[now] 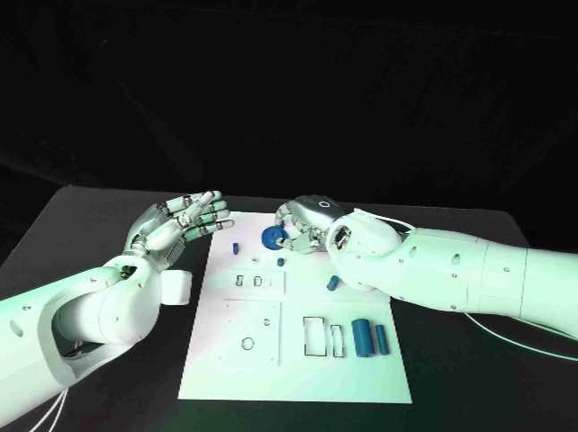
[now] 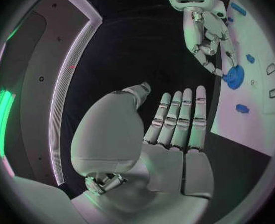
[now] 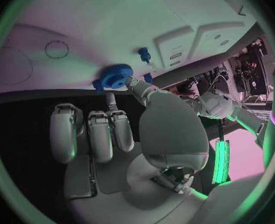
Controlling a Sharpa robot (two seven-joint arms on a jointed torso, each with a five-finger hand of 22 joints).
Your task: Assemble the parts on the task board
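— Head view: where is the blue gear (image 1: 274, 239)?
— At the task board's (image 1: 224, 364) far end, pinched by the right hand (image 1: 318, 225). The left hand (image 1: 183, 221), fingers spread, holds nothing beside the board.

A: What colour is the board (image 1: 238, 360)?
B: White, with thin dark outlines of rectangles and ovals drawn on it. It lies on a black table (image 1: 94, 225).
A: And the parts?
B: Blue. The gear (image 1: 274, 239) is a bright mid-blue; the two cylinders (image 1: 370, 337) are a darker, teal-leaning blue; the small peg (image 1: 333, 283) is blue too.
A: The arms?
B: White shells. The left hand (image 1: 182, 222) and the right hand (image 1: 311, 222) are silver, with darker grey at the finger segments.
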